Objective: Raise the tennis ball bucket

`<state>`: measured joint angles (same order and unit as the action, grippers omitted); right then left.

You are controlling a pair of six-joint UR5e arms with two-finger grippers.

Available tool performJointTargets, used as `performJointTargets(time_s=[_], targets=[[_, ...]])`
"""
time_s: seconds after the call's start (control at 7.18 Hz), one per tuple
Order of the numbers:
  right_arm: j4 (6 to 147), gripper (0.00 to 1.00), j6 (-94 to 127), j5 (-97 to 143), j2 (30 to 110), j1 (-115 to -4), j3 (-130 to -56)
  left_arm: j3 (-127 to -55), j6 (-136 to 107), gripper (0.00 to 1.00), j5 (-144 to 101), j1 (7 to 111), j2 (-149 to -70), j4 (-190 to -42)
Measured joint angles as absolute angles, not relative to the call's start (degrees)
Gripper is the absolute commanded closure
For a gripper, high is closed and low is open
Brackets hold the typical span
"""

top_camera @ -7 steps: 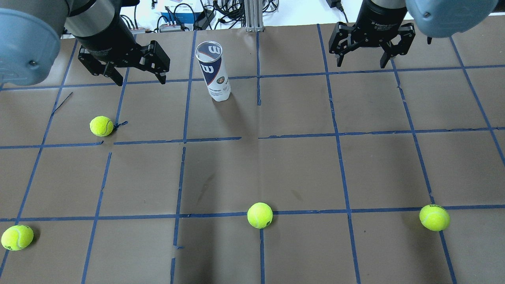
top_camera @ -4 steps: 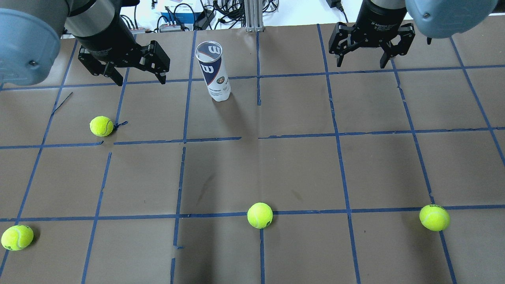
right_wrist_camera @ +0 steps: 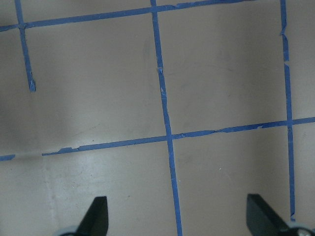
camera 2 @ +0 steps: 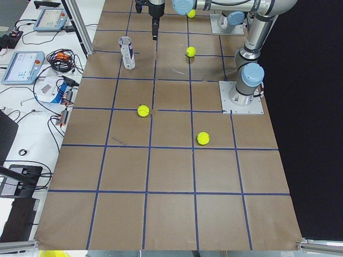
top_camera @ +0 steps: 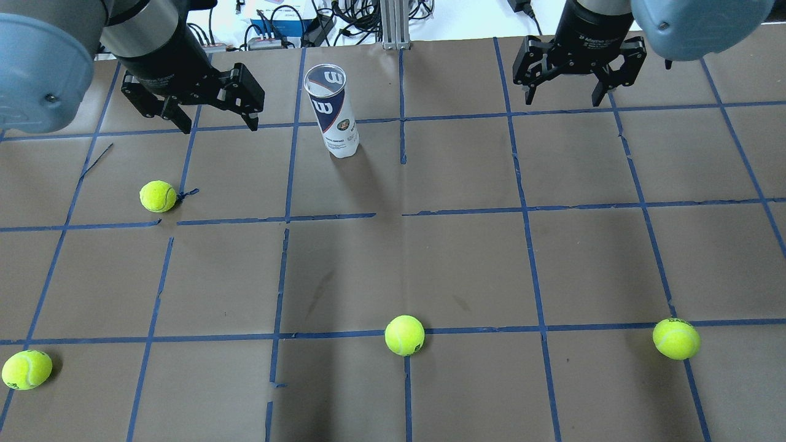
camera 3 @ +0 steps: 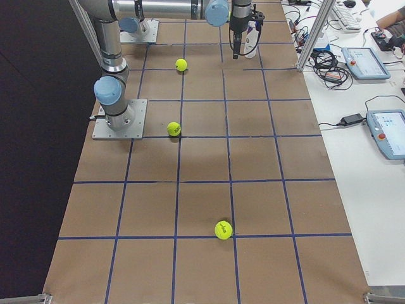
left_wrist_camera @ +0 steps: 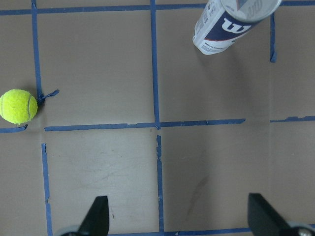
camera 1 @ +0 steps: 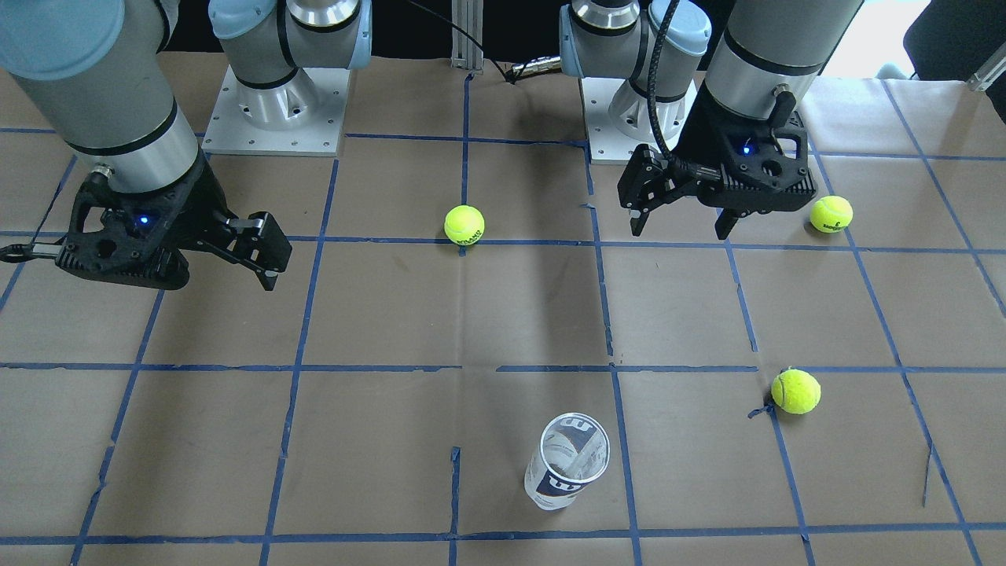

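Nothing we can make out has moved since a second ago: both arms hang where they were and the can has not shifted.

Going from left to right in the overhead view, we first meet the left claw (top_camera: 220, 126). It hangs over the table (top_camera: 466, 264) near the far edge, with its fingers spread apart and nothing between them. In its wrist camera the two fingertips sit wide at the bottom corners, with only brown paper and blue tape (top_camera: 344, 216) between them.

Just to the right of that claw stands the tennis ball can (top_camera: 334, 116). It is upright on the table close to the far edge, a little left of the middle, and clear of both claws. Its white and navy label faces us.

Further right, well apart from the can, the right claw (top_camera: 562, 101) hangs near the same far edge. Its fingers are also apart and hold nothing, and its wrist camera shows only bare table and tape.

Four yellow-green balls lie loose on the table. One (top_camera: 158, 196) is below the left claw, and the other three lie toward the robot's edge: one at the left (top_camera: 26, 369), one in the middle (top_camera: 404, 335) and one at the right (top_camera: 676, 339).
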<state>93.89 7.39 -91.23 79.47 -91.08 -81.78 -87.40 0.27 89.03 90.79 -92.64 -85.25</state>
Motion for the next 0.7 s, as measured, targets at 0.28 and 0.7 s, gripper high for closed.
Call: performJointTargets(time_s=[0.28,0.7], targets=[[93.51,0.0,7.36,-91.29,79.46,-90.92,-82.0,-87.37,0.26,0.0,89.15,90.71,-92.58,-85.25],[93.7,0.0,7.41,-91.22,79.48,-90.88,-82.2,-87.44,0.26,0.0,89.43,90.58,-92.24,-85.33]])
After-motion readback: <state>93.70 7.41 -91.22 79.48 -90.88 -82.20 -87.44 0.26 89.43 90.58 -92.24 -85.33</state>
